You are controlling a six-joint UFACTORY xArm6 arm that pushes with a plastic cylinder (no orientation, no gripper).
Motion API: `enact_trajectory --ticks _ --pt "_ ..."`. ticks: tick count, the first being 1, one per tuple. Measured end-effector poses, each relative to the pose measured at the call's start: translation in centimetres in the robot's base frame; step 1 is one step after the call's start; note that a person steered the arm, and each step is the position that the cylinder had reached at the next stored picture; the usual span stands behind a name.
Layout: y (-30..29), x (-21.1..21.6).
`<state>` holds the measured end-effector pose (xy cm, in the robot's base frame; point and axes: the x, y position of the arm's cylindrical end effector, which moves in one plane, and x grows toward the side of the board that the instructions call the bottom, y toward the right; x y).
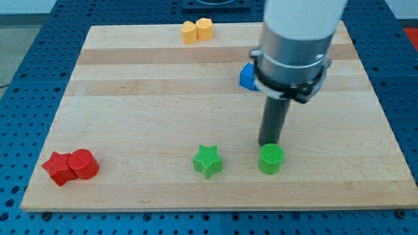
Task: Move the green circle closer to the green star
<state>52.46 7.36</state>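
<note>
The green circle (271,158) is a short cylinder near the view's bottom, right of centre. The green star (208,161) lies to its left, about a block's width of bare wood between them. My tip (268,143) is at the end of the dark rod, right at the circle's upper edge, touching or nearly touching it. The arm's grey and white body hangs above it.
A blue block (247,76) sits partly hidden behind the arm, right of centre. Two yellow blocks (197,30) stand together at the view's top. A red star (58,168) and a red cylinder (83,163) touch at the bottom left. The wooden board (130,98) rests on a blue perforated table.
</note>
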Motion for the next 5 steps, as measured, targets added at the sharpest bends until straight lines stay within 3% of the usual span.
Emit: enact_trajectory --ticks 2,3,5 --pt "8.1 -1.8" --pt "8.8 1.2" --pt "-0.6 3.4"
